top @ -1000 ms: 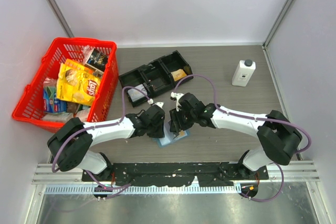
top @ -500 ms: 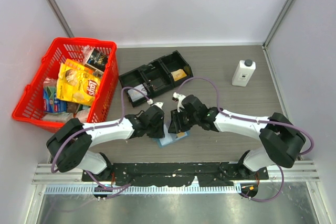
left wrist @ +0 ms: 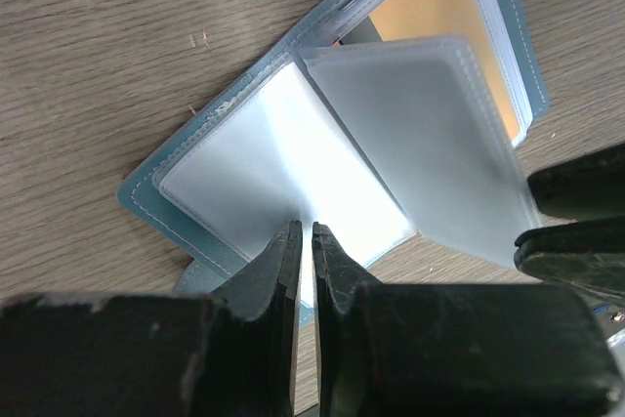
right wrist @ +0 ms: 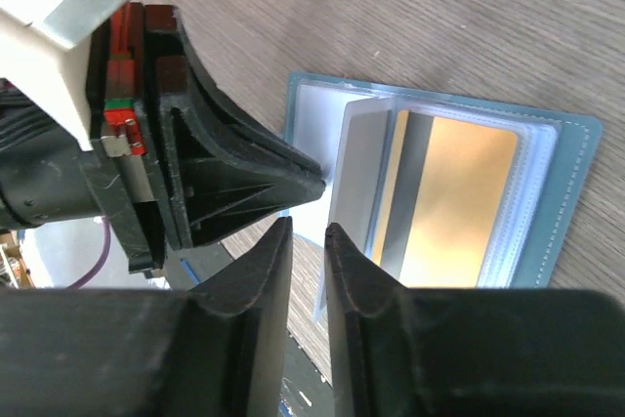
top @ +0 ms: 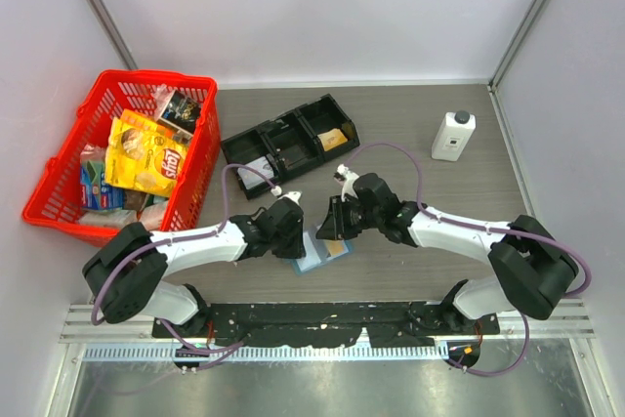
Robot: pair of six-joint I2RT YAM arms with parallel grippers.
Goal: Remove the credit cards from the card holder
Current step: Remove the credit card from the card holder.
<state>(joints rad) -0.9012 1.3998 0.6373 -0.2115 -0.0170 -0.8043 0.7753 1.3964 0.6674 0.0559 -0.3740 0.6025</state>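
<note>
The light-blue card holder lies open on the table between both grippers. In the left wrist view its left half shows a bright whitish sleeve, a frosted sleeve leaf stands lifted, and a gold-coloured card shows in part behind it at the top right. My left gripper is shut, its tips pressing on the left half. My right gripper has the lifted leaf's edge between its fingers and hangs over the holder, beside the gold card. No pale grey card shows clearly.
A black three-compartment tray sits behind the holder, with a pale card and an orange item in it. A red basket of groceries stands at the left. A white bottle stands at the back right.
My right gripper has risen a little and turned, and more of the holder shows. My left gripper has stayed on the left half.
</note>
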